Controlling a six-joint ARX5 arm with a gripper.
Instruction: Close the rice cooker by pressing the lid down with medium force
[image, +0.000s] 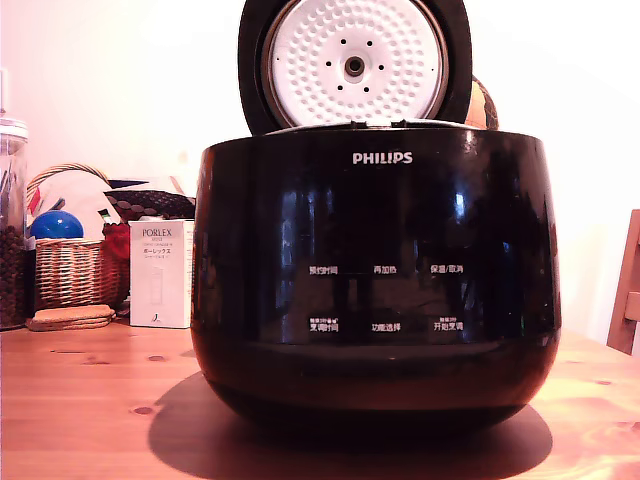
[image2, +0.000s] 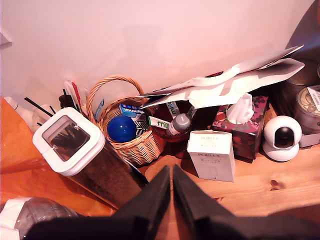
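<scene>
Exterior view: rice cooker (image: 375, 290), large, glossy black, stands mid-bench (image: 90, 400), front panel toward the camera. Lid (image: 355, 62) raised upright at the cooker's rear edge, white dimpled underside facing forward, top cut off by the frame. Hinge side not visible; judged to be at the back. No arm or pincer appears in this view

Wrist view: pincer (image2: 172, 172) seen from above, its two dark fingers meeting at the tips, nothing between them. Cooker and lid absent from this view. Pincer points toward clutter against the wall: wicker basket (image2: 131, 145) with blue ball (image2: 121, 129), white-lidded jar (image2: 67, 141), white box (image2: 212, 155), tissue box (image2: 244, 126), small white camera (image2: 282, 137)

Key relation: basket, jar and white box sit at the exterior view's left, beside and behind the cooker. Judgement: pincer is probably off toward that side and facing away from the lid; exact bearing and height cannot be told

Next move, as judged: reorient toward the lid, reach its outer black face from behind, push forward and down along the closing arc

Risk: closed tips slipping on glossy surface
</scene>
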